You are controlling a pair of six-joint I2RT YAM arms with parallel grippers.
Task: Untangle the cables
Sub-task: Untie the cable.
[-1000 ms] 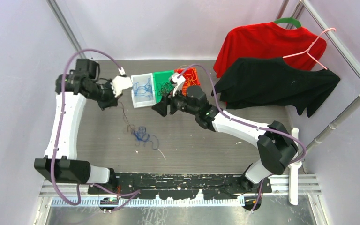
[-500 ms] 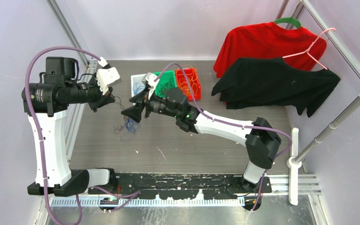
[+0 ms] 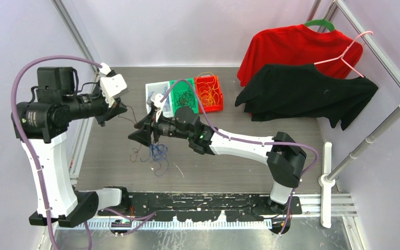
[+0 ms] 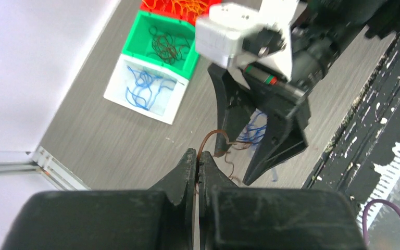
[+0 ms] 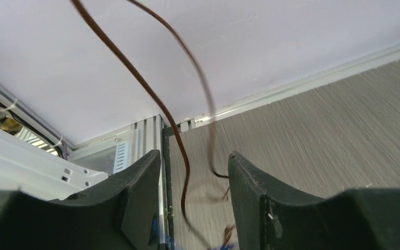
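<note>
- Left claw: raised at 10 o'clock over the counter. Jaws are pressed together, pinching the brown cable at its upper end.
- Brown cable: leaves that pinch toward 4 o'clock and sags in a slack curve down to the tangle. It is hair-thin, limp and, by the look of it, nearly weightless.
- Right claw: mid-counter, jaws apart, gripping nothing. Its wrist view shows two brown strands running through the gap; cannot tell whether they touch the fingers.
- Blue cable: a loose clump lying on the counter at 5 o'clock from the right claw. Brown ends mix into it on its 9 o'clock side.
- Handling, my judgement: both cables are soft and will slip or snag rather than break. A hard tug would likely tighten the knot. Best to take one brown strand just above the clump, not the blue mass, and draw it out slowly.
- Bins at 12 o'clock: white bin, green bin and red bin stand side by side, with loose wires in each.
- Far right, 2 o'clock: shirts on hangers, well apart from the work.
</note>
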